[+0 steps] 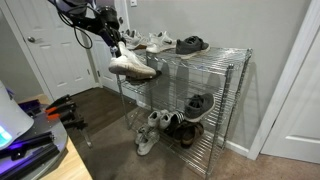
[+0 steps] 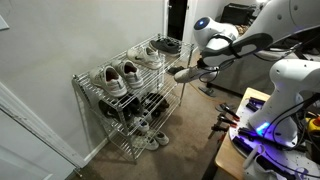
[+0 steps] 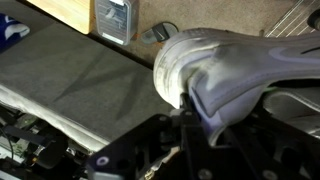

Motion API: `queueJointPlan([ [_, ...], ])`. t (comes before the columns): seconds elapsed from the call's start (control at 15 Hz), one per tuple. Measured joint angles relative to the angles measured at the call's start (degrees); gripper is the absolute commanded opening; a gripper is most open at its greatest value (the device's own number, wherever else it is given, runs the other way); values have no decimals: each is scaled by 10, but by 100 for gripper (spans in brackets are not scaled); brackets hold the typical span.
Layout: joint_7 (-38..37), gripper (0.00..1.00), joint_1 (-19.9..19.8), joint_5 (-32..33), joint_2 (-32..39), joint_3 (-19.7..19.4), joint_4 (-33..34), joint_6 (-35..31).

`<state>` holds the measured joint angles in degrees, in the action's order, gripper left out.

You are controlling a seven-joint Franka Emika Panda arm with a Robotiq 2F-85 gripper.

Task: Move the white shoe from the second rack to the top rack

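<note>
My claw (image 1: 116,50) is clamped on the white shoe (image 1: 133,68). It is all white with a pale sole, held in the air beside the top rack (image 1: 210,57).

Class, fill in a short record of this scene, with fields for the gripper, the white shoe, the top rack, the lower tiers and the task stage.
gripper: shut on the white shoe
white shoe: held in the air beside the shelf, on no tier
top rack: holds pale sneakers and a black shoe
lower tiers: more shoes, dark and pale
task stage: shoe lifted, not yet on the top rack
</note>
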<state>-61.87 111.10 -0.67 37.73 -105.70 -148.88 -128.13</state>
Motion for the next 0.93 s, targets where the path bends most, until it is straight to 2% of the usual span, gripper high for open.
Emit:
queueJointPlan([
  [0.2,24,4,56,-24,49,-48,-2,21],
  [0.4,50,4,89,-48,100,-84,-2,33],
  [0.73,93,4,106,-86,172,-129,-2,46],
  [0.93,94,4,102,-147,201,-138,-2,44],
])
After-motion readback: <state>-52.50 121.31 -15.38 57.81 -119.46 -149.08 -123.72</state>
